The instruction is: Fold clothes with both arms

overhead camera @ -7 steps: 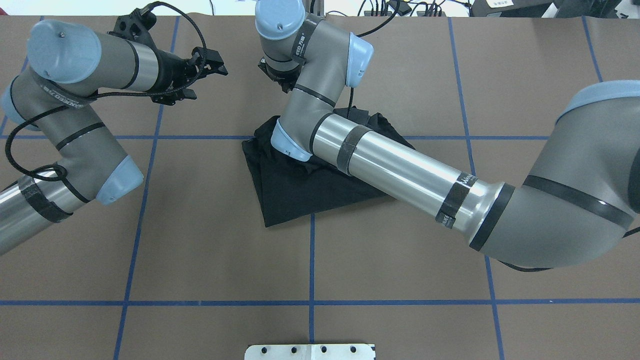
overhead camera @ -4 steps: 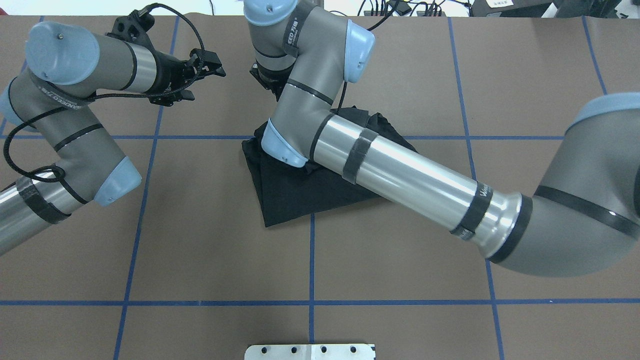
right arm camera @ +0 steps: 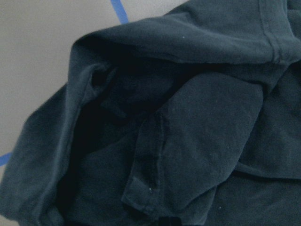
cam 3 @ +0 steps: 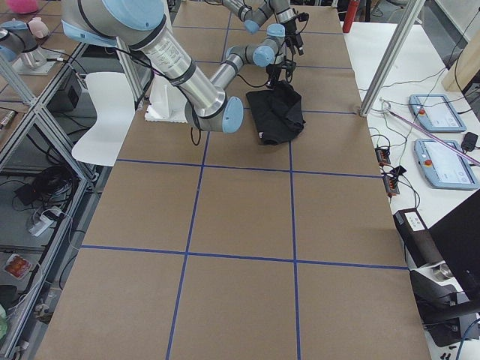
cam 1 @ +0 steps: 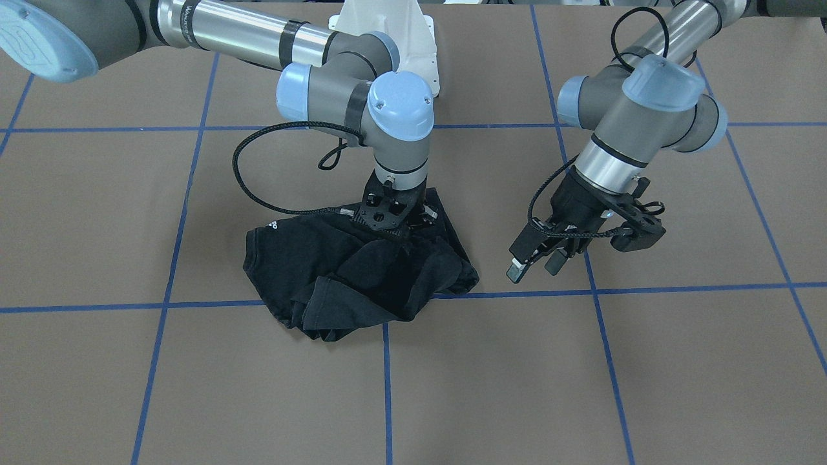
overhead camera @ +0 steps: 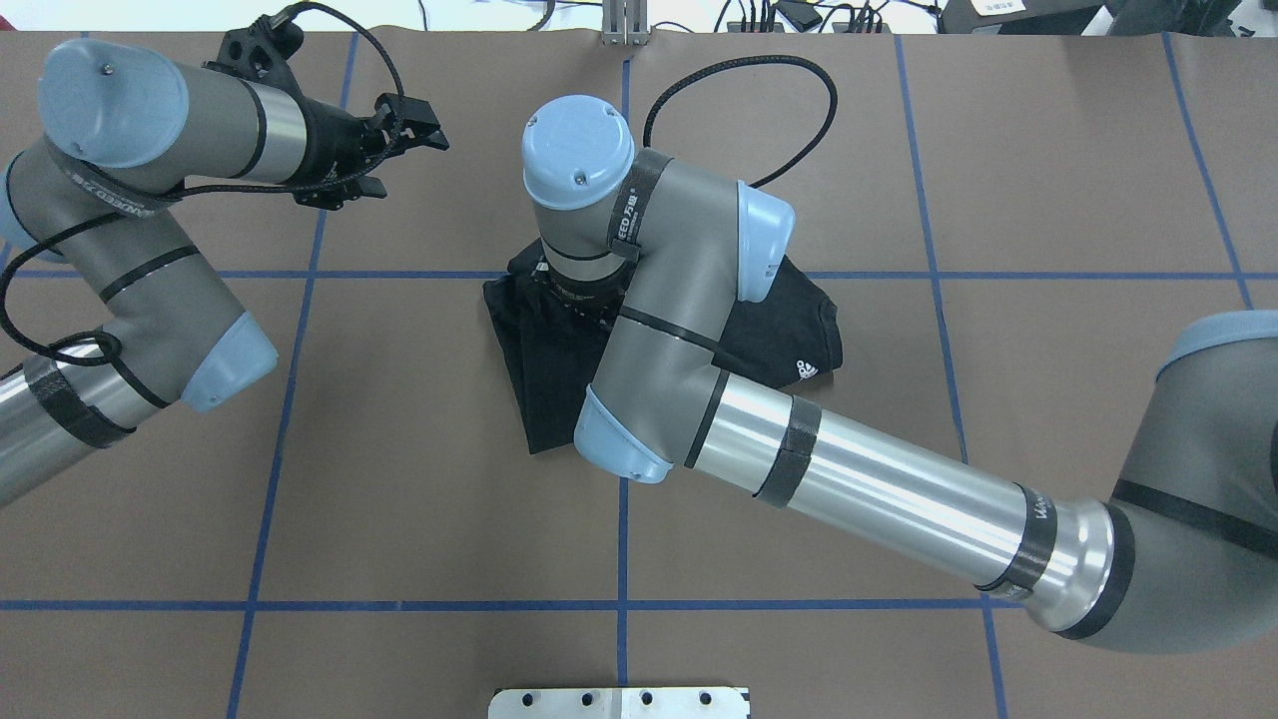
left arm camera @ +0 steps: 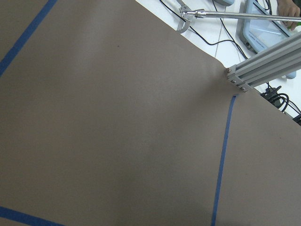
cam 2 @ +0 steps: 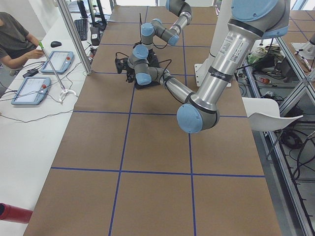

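The black T-shirt (cam 1: 349,274) lies crumpled near the table's middle. It also shows in the overhead view (overhead camera: 789,320) and fills the right wrist view (right arm camera: 188,117). A small white print (overhead camera: 805,370) shows at its edge. My right gripper (cam 1: 391,223) points straight down and hovers just above the heap. It is shut. In the overhead view the right wrist hides it. My left gripper (cam 1: 533,270) is open and empty. It hovers over bare table beside the shirt and also shows in the overhead view (overhead camera: 407,162).
The brown table (overhead camera: 399,479) carries a grid of blue tape lines (overhead camera: 622,559). The white pedestal (cam 1: 387,26) stands at the robot's edge. An aluminium post (left arm camera: 263,70) stands at the far edge. Tablets (cam 3: 431,112) and an operator (cam 2: 15,39) are beyond it.
My right wrist swung back from beyond the shirt's far edge to sit over the shirt. The shirt's right edge with the white print now shows. My left arm barely moved.
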Available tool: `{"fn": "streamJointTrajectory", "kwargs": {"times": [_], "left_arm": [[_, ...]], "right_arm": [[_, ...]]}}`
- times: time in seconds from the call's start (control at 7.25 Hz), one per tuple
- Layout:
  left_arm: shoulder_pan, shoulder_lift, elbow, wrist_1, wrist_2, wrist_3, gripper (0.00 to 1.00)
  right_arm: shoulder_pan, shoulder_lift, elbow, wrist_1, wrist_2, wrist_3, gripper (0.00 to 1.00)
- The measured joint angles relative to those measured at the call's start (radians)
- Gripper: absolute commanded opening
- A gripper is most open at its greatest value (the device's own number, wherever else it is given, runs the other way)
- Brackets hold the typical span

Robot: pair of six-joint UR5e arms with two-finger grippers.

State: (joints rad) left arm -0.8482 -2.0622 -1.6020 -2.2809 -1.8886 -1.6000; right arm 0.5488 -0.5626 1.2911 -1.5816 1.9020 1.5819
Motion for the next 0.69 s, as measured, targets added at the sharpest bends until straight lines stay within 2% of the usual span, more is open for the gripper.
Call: {"fn": "streamJointTrajectory", "kwargs": {"times": [0.28, 0.41, 0.69], "left_arm": [[-0.004, 0.025, -0.038, 0.005, -0.005, 0.0, 1.0], [-0.012, 0.047, -0.065, 0.006, -0.021, 0.0, 1.0], [-0.032, 0.103, -0.125, 0.006, -0.06, 0.0, 0.99]], "right_arm": [[-0.003, 0.036, -0.081, 0.022, -0.035, -0.007, 0.0], [0.006, 0.084, -0.169, 0.081, -0.045, -0.004, 0.0], [0.026, 0.192, -0.383, 0.274, -0.059, 0.022, 0.0]]}}
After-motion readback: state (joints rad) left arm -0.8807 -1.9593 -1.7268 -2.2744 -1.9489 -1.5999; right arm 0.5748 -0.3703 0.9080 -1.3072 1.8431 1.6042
